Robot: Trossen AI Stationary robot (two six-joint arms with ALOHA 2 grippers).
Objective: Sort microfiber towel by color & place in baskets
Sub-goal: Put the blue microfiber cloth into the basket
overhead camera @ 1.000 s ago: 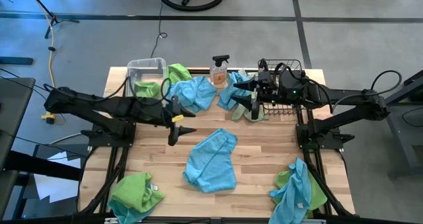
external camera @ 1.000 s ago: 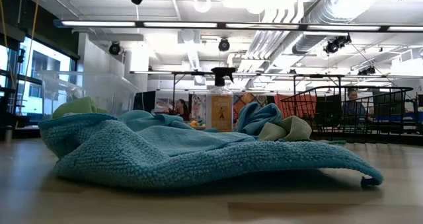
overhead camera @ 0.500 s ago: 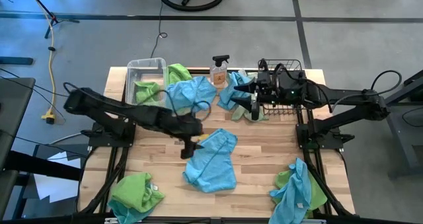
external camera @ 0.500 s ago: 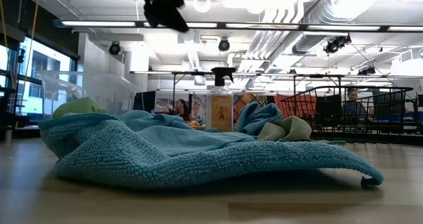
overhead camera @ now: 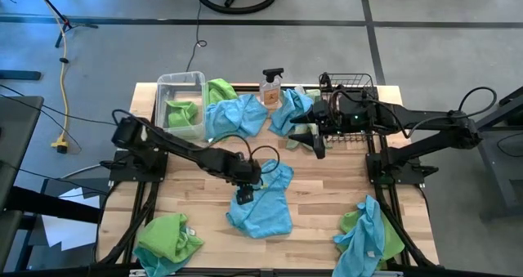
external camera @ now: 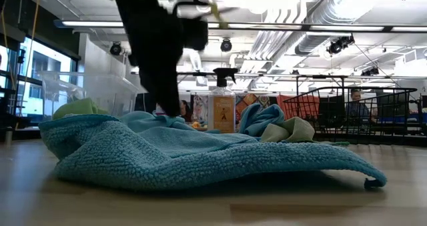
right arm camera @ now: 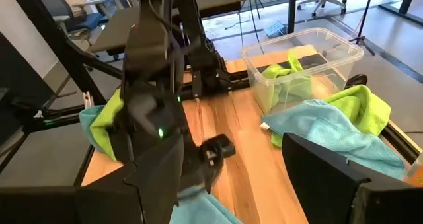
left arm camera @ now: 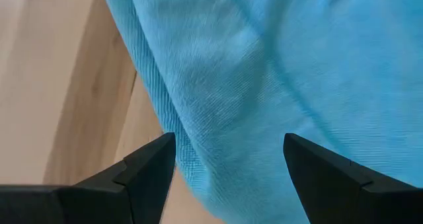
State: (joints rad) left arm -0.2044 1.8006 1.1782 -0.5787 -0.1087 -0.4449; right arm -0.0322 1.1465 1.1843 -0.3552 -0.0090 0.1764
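Observation:
A sky-blue towel lies spread flat in the middle of the table. My left gripper is open and points down, with one finger on each side of the towel's left edge. My right gripper is open and empty, hovering over a blue towel and a pale green one beside the black wire basket. The clear tub holds a green towel. My left gripper comes from above, pointing down, its open fingers astride the towel's left edge, which lies on the table. Whether the fingertips touch the cloth, I cannot tell.
A spray bottle stands at the far edge between tub and basket. A green towel and a blue one lie beside the tub. More towels lie at the near corners: green on the left, blue and green on the right.
My left arm has swung from the table's left side toward the middle and come down over the blue towel's left edge. The towel lies as before.

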